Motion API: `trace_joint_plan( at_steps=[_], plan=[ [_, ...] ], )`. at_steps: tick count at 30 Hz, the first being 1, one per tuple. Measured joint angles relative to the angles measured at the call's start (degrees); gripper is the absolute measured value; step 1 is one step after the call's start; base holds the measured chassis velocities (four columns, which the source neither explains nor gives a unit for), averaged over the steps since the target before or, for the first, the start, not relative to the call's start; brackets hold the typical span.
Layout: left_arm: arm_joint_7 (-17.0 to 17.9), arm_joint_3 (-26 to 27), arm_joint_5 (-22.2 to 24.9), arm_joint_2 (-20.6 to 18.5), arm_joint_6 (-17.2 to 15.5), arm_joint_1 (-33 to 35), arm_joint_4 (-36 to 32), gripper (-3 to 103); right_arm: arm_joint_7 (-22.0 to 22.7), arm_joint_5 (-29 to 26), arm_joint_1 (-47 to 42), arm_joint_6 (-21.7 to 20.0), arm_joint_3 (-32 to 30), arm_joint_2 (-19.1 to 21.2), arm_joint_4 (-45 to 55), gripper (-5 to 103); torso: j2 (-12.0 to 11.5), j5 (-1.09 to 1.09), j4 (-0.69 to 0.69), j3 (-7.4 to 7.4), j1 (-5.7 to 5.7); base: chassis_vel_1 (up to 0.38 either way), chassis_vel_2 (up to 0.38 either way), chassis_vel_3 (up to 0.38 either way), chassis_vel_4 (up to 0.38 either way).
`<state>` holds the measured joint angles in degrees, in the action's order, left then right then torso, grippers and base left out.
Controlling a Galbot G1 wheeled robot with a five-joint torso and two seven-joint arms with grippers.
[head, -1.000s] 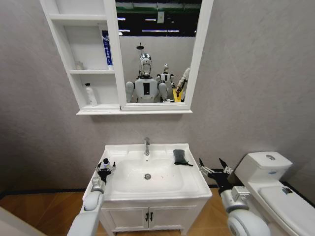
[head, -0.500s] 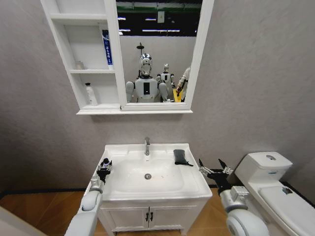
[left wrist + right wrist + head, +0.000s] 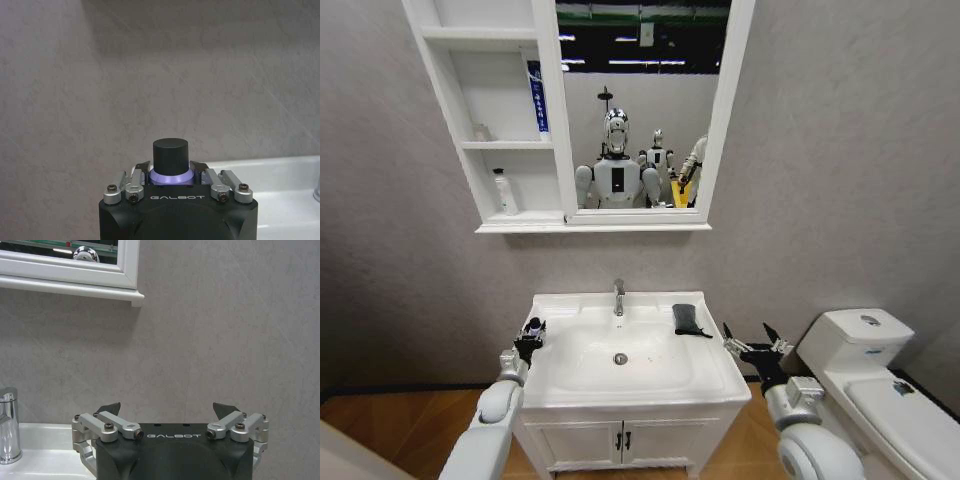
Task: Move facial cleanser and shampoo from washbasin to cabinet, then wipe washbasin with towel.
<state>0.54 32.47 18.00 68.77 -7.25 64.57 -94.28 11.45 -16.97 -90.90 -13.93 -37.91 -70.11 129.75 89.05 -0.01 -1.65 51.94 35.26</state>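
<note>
Left arm lifting capped bottle at washbasin's left edge

Since a second ago the left gripper [image 3: 529, 338] has risen over the left rim of the washbasin [image 3: 705, 365]; the camera itself has not shifted.

- Nearest: left gripper is over the washbasin's left edge, fingers clenched on a small bottle [image 3: 170, 161] with a dark cap and lilac collar, which stands upright between them. Whether it is the cleanser or the shampoo, cannot tell.
- Right gripper [image 3: 753, 344] hangs just beside the washbasin's right edge, fingers spread wide, holding nothing; idle.
- On the washbasin's back rim, right of the tap [image 3: 618, 296]: the dark towel [image 3: 687, 319], folded, untouched.
- Farthest, above the washbasin: the cabinet [image 3: 470, 146]; one white bottle [image 3: 504, 192] already stands on its lowest shelf.

Judgement: lift-and-carry step is in hand. Keep the bottle upright, rise clear of the rim before swinging inward, and approach a shelf front-on, beside the white bottle without knocking it.
</note>
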Motion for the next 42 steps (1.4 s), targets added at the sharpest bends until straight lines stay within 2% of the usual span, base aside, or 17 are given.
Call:
trace_joint_plan(
  at_steps=[1,6,10,13,14,16,17,20,21,24,25,27,28,33,36,38,42],
  plan=[
    [0.00,0.00,0.00,0.00,0.00,0.00,0.00,43,0.00,0.00,0.00,0.00,0.00,0.00,0.00,100,0.00,0.00,0.00,0.00,0.00,0.000,0.000,0.000,0.000],
    [5.64,0.54,9.68,-5.96,-4.51,1.79,-11.73,43,0.01,-0.01,1.88,-0.82,-0.08,-1.34,0.10,100,0.00,0.01,0.01,0.00,0.00,0.000,0.000,0.000,0.000],
    [8.91,1.17,13.70,-8.64,-6.78,1.55,-15.47,43,-0.22,-0.19,2.34,-0.83,-0.07,-1.88,0.11,100,0.00,0.00,0.02,0.00,0.00,0.000,0.000,0.000,0.000],
    [13.38,1.16,18.59,-12.90,-11.35,-0.50,-19.04,43,-0.73,-0.34,2.71,-1.24,0.34,-1.60,-0.28,100,0.00,-0.02,0.00,0.00,0.00,0.000,0.000,0.000,0.000],
    [13.38,1.16,18.59,-12.90,-11.35,-0.50,-19.04,43,-0.73,-0.34,2.71,-1.24,0.34,-1.60,-0.28,100,0.00,-0.02,0.00,0.00,0.00,0.000,0.000,0.000,0.000],
    [17.36,1.02,24.20,-17.29,-15.25,-3.03,-21.14,43,-0.81,-0.39,3.28,-1.88,1.05,-1.27,-0.81,100,0.00,0.00,0.00,0.00,0.00,0.000,0.000,0.000,0.000],
    [17.36,1.02,24.20,-17.29,-15.25,-3.03,-21.14,43,-0.81,-0.39,3.28,-1.88,1.05,-1.27,-0.81,100,0.00,0.00,0.00,0.00,0.00,0.000,0.000,0.000,0.000],
    [20.17,0.58,32.11,-25.13,-19.87,-9.62,-21.45,43,-0.81,-0.44,3.99,-3.19,2.07,-0.22,-0.95,100,0.00,0.00,0.02,0.00,0.00,0.000,0.000,0.000,0.000],
    [20.17,0.58,32.11,-25.13,-19.87,-9.62,-21.45,43,-0.81,-0.44,3.99,-3.19,2.07,-0.22,-0.95,100,0.00,0.00,0.02,0.00,0.00,0.000,0.000,0.000,0.000],
    [20.49,-0.91,35.86,-29.40,-22.70,-17.25,-19.90,43,-0.72,-1.13,4.63,-4.42,2.76,0.87,-0.92,100,0.00,0.00,0.01,0.00,0.00,0.000,0.000,0.000,0.000],
    [21.22,-2.17,38.52,-30.91,-25.05,-21.92,-19.04,43,-0.48,-1.91,5.02,-5.38,3.08,1.62,-0.69,100,0.00,0.02,0.00,0.00,0.00,0.000,0.000,0.000,0.000],
    [21.92,-3.22,40.61,-31.51,-26.61,-24.75,-18.42,43,-0.26,-2.59,5.23,-5.98,3.28,2.15,-0.44,100,0.00,0.02,0.01,0.00,0.00,0.000,0.000,0.000,0.000],
    [23.03,-5.69,43.58,-31.95,-28.24,-29.83,-16.92,43,-0.04,-3.39,5.43,-6.63,3.34,3.05,-0.10,100,0.00,-0.01,0.02,0.00,0.00,0.000,0.000,0.000,0.000],
    [24.40,-13.40,46.79,-31.07,-29.32,-43.57,-12.43,43,0.07,-4.90,5.36,-7.09,2.27,5.90,0.23,100,0.00,0.02,0.00,0.00,0.00,0.000,0.000,0.000,0.000],
    [24.61,-17.16,47.20,-29.91,-29.40,-48.02,-10.10,43,0.09,-5.39,5.26,-7.09,1.69,6.68,0.22,100,0.00,0.03,0.01,0.00,0.00,0.000,0.000,0.000,0.000],
    [23.58,-24.49,46.65,-27.30,-28.66,-55.63,-3.19,43,0.54,-6.59,5.19,-7.06,0.82,7.66,0.34,100,0.00,0.01,-0.01,0.01,0.00,0.000,0.000,0.000,0.000],
    [22.45,-28.13,46.03,-25.24,-28.17,-59.96,1.27,43,1.01,-7.24,5.13,-7.06,0.26,8.00,0.43,100,-0.01,0.01,-0.01,0.01,0.01,0.000,0.000,0.000,0.000]
  ],
)
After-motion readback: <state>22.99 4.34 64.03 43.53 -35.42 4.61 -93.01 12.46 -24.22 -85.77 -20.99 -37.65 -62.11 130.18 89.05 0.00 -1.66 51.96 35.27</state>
